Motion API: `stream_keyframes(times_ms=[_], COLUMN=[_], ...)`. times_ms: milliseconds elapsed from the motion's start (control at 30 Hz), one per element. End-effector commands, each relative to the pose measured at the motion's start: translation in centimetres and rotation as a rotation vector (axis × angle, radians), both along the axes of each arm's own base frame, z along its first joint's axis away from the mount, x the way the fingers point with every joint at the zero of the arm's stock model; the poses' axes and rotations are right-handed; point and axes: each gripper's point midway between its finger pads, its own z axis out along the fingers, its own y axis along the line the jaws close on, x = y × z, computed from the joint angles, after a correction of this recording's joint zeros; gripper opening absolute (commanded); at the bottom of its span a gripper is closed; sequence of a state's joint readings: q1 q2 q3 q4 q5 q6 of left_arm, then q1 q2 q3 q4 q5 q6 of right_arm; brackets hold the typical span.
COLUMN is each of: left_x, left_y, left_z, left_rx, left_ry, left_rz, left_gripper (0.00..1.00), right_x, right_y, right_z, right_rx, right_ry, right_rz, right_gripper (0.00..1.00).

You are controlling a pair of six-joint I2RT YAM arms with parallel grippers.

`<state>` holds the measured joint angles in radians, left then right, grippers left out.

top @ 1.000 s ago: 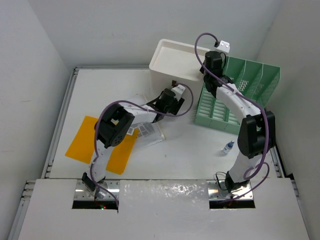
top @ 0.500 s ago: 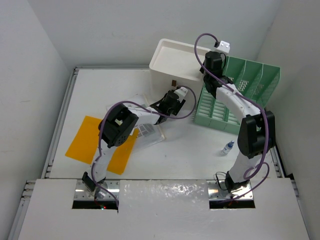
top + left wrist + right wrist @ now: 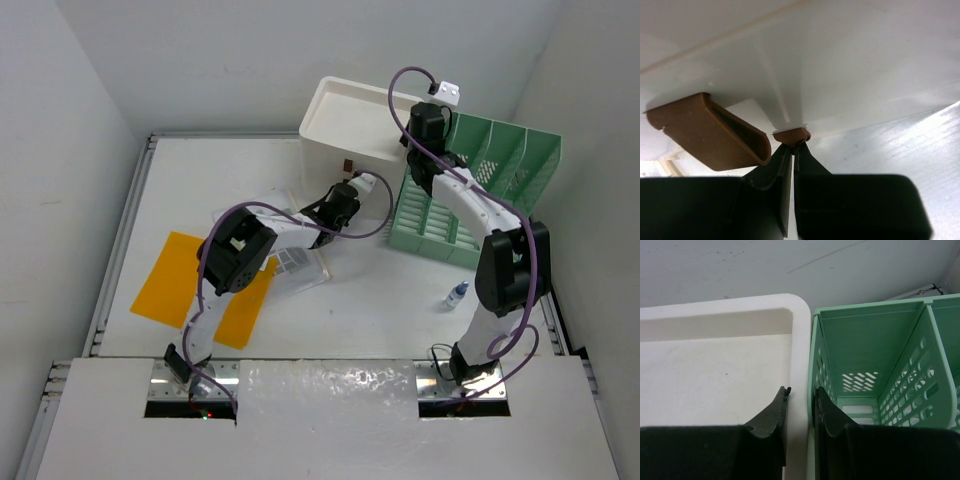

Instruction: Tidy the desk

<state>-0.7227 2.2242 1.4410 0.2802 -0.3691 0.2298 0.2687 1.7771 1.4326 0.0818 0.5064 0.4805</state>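
**White desk is not for lifting: the grips go on what stands on it**

White and rigid, the desk (image 3: 200, 180) fills the overhead view under both arms, with thin rails along its edges. I judge it heavy, stiff and fixed, with a smooth top that offers nothing to grasp. Flat things on it, such as the orange sheet (image 3: 175, 280) and the clear packet (image 3: 300, 265), will likely need sliding or an edge pinch.

The left gripper (image 3: 792, 146) is at the front of the white drawer box (image 3: 350, 125). Its fingers are almost together and appear to pinch a small brown tab (image 3: 791, 135) beside the brown handle (image 3: 710, 130).

The right gripper (image 3: 800, 395) straddles the box's side wall and the green rack's adjoining wall together, its fingers narrowly apart and pressed to either face.

The box's top tray shows bare, and what its drawers hold cannot be seen. The green rack (image 3: 875, 355) touches the box, and its visible slot holds nothing. A small bottle (image 3: 456, 295) lies near the right arm.
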Motion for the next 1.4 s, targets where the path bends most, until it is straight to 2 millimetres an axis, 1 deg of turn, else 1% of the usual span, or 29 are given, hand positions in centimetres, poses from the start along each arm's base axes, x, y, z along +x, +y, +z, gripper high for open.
stream_keyframes(times_ms=[0, 100, 167, 200, 233, 300, 333, 367, 400, 467, 533, 600, 667, 767, 800, 833, 867, 900, 933, 967, 1000, 1033, 1067, 1100, 1133, 1167, 1233, 1300, 1367], left_x=[4.7, 4.4, 3.4, 2.9, 2.1, 1.4, 1.1, 0.6, 0.1, -1.4, -3.1, -4.8, -6.2, -7.0, -6.7, -6.7, -5.9, -5.5, -5.0, -4.0, -3.7, -3.0, -3.0, -2.8, -1.8, -1.6, -0.5, 0.3, 0.6], left_y=[-0.5, 0.1, 0.8, 0.3, 1.2, 1.6, 2.2, 2.6, 2.9, 3.8, 4.6, 5.1, 5.2, 4.8, 4.0, 3.7, 2.0, 1.5, 1.1, 0.3, 0.1, -0.3, -0.4, -0.5, -0.5, -0.1, 0.4, 0.7, 0.3], left_z=[7.9, 7.9, 8.0, 8.4, 8.5, 8.6, 9.1, 8.9, 10.0, 9.1, 9.4, 9.1, 8.8, 8.1, 8.5, 7.9, 7.8, 7.4, 6.6, 5.5, 4.9, 4.8, 3.7, 3.6, 4.5, 4.1, 4.9, 4.8, 5.1], left_rx=[-0.162, -0.127, -0.097, -0.109, -0.089, -0.078, -0.064, -0.054, -0.067, -0.046, -0.040, -0.035, -0.046, -0.058, -0.059, -0.045, -0.072, -0.082, -0.091, -0.118, -0.132, -0.164, -0.190, -0.214, -0.248, -0.269, -0.294, -0.319, -0.348], left_ry=[-0.217, -0.222, -0.224, -0.229, -0.227, -0.217, -0.215, -0.195, -0.199, -0.154, -0.138, -0.099, -0.054, -0.016, -0.022, 0.007, 0.030, 0.058, 0.092, 0.122, 0.133, 0.111, 0.126, 0.111, 0.051, 0.050, -0.006, -0.016, -0.022], left_rz=[0.060, 0.056, 0.025, -0.041, -0.072, -0.110, -0.121, -0.131, -0.148, -0.165, -0.199, -0.232, -0.258, -0.288, -0.307, -0.312, -0.336, -0.331, -0.313, -0.283, -0.268, -0.256, -0.234, -0.222, -0.188, -0.153, -0.090, -0.045, -0.045], left_gripper=[0.00, 0.00, 0.00, 0.00, 0.00, 0.00, 0.00, 0.00, 0.00, 0.00, 0.00, 0.00, 0.00, 0.00, 0.00, 0.00, 0.00, 0.08, 0.28, 0.32, 0.34, 0.41, 0.46, 0.55, 0.59, 0.62, 0.63, 0.61, 0.61], right_x=[-2.7, -2.7, -2.7, -2.7, -2.7, -2.7, -2.7, -2.7, -2.7, -2.7, -2.5, -2.5, -2.4, -2.3, -2.3, -2.3, -2.2, -2.3, -2.4, -2.3, -2.4, -2.4, -2.3, -2.4, -2.4, -2.3, -2.3, -2.2, -2.3], right_y=[3.0, 2.9, 2.7, 2.7, 2.6, 2.4, 2.3, 2.2, 1.9, 1.8, 1.7, 1.7, 1.8, 2.0, 2.1, 2.1, 2.2, 2.2, 2.2, 2.2, 2.3, 2.2, 2.4, 2.4, 2.5, 2.6, 2.5, 2.5, 2.7], right_z=[-5.8, -5.8, -5.8, -5.8, -5.7, -5.8, -5.8, -5.9, -5.8, -5.6, -5.3, -5.4, -5.3, -5.2, -5.3, -5.4, -5.3, -5.4, -5.5, -5.4, -5.6, -5.5, -5.3, -5.5, -5.3, -5.2, -5.0, -5.1, -5.3], right_rx=[-0.036, -0.043, -0.047, -0.048, -0.050, -0.054, -0.054, -0.053, -0.058, -0.061, -0.063, -0.064, -0.061, -0.054, -0.050, -0.046, -0.042, -0.041, -0.037, -0.036, -0.033, -0.034, -0.030, -0.031, -0.032, -0.032, -0.040, -0.043, -0.044], right_ry=[0.217, 0.220, 0.221, 0.220, 0.220, 0.222, 0.225, 0.226, 0.225, 0.223, 0.219, 0.224, 0.221, 0.215, 0.216, 0.216, 0.207, 0.206, 0.205, 0.199, 0.199, 0.193, 0.181, 0.183, 0.176, 0.169, 0.163, 0.162, 0.164], right_rz=[0.135, 0.132, 0.126, 0.120, 0.115, 0.101, 0.096, 0.089, 0.076, 0.067, 0.060, 0.057, 0.060, 0.067, 0.069, 0.069, 0.070, 0.073, 0.070, 0.072, 0.076, 0.079, 0.087, 0.091, 0.098, 0.102, 0.104, 0.107, 0.115], right_gripper=[0.00, 0.00, 0.00, 0.00, 0.00, 0.00, 0.00, 0.00, 0.00, 0.00, 0.00, 0.00, 0.00, 0.00, 0.00, 0.00, 0.00, 0.00, 0.00, 0.00, 0.00, 0.00, 0.00, 0.00, 0.00, 0.00, 0.00, 0.00, 0.00])
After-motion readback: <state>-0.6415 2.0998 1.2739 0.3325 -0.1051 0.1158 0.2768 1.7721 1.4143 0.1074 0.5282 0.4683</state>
